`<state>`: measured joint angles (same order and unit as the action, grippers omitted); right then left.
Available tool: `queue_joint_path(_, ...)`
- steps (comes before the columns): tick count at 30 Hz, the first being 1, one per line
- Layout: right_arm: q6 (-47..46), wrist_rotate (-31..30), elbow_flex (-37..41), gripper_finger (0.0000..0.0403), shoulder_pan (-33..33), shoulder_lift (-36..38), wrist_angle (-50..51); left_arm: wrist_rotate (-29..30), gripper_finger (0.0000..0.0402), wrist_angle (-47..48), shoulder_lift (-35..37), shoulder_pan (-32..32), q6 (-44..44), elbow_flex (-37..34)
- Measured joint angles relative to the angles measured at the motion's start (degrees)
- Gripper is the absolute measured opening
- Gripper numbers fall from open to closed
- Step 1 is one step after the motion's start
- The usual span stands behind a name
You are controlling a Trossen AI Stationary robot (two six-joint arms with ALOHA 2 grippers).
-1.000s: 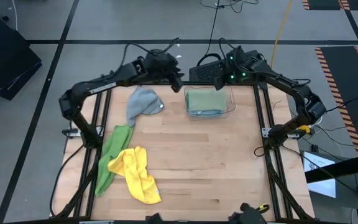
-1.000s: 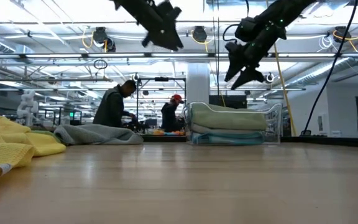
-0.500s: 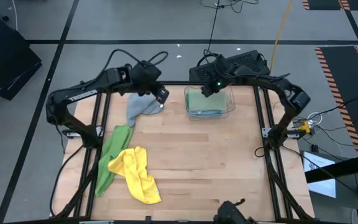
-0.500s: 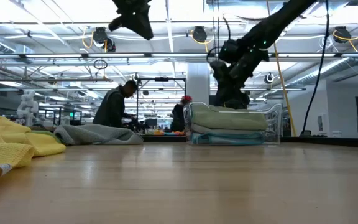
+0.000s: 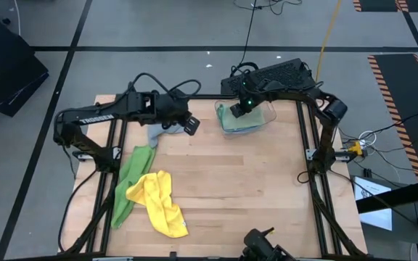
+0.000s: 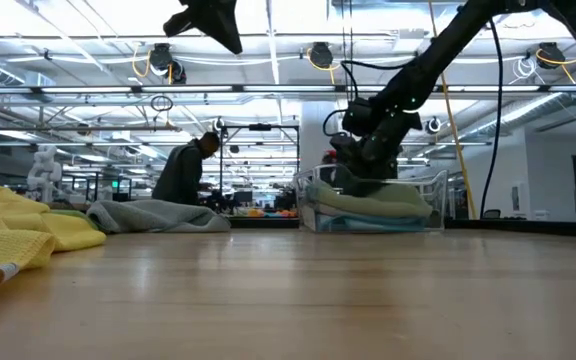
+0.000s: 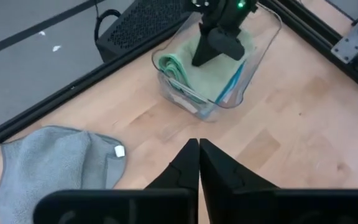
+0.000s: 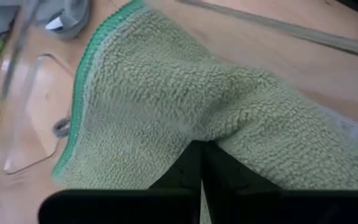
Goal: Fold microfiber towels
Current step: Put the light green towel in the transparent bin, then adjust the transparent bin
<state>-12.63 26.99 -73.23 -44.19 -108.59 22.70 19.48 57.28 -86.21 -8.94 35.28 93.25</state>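
The yellow towel (image 5: 162, 204) and bright green towel (image 5: 130, 181) lie at the table's left. The left gripper (image 5: 189, 125), fingers together and empty, hovers beside the grey towel (image 5: 160, 132). The right gripper (image 5: 236, 110), closed, presses into the sage towel (image 8: 185, 118) inside the bin (image 5: 267, 123).

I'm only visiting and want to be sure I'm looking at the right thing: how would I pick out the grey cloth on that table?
Start at the wooden table and go to its far left part, beside the clear plastic bin at the far edge. The grey towel lies there in a loose heap, partly under the left gripper. It is the only grey cloth out on the wood; the other loose ones, the bright green towel and the yellow towel, lie nearer.
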Motion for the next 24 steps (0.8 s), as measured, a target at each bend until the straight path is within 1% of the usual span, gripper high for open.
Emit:
queue_joint_path(4,-0.1,0.0,0.0,0.0003,0.1,2.2,0.9,0.6,0.0016,0.2,0.0,0.9,-0.2,0.0)
queue_joint_path(8,-0.8,-0.5,0.0,0.0004,0.0,7.2,0.7,0.4,0.0005,2.4,0.0,1.9,-0.3,0.0)
queue_joint_path(10,-0.8,-2.2,0.0,0.0004,0.0,10.1,1.6,0.3,0.0003,3.8,0.0,2.6,-0.1,0.0)
queue_joint_path(12,-0.8,-3.7,0.0,0.0004,0.0,13.3,3.6,0.3,0.0007,5.3,0.0,3.5,0.3,0.0)
queue_joint_path(15,-0.4,-5.7,0.0,0.0004,-0.1,18.1,10.7,0.2,0.0018,8.2,0.0,4.9,0.9,0.0)
queue_joint_path(18,-0.1,-12.2,0.0,0.0004,0.1,23.0,19.4,0.4,0.0019,9.2,0.0,6.3,0.6,-0.9)
queue_joint_path(21,-0.8,-18.3,0.0,0.0004,0.1,27.0,25.3,0.3,0.0010,9.3,0.0,7.3,-0.7,-2.7)
queue_joint_path(24,-3.8,-27.1,0.0,0.0004,-0.7,29.9,29.2,-0.9,0.0003,9.2,0.0,8.1,-1.3,-4.4)
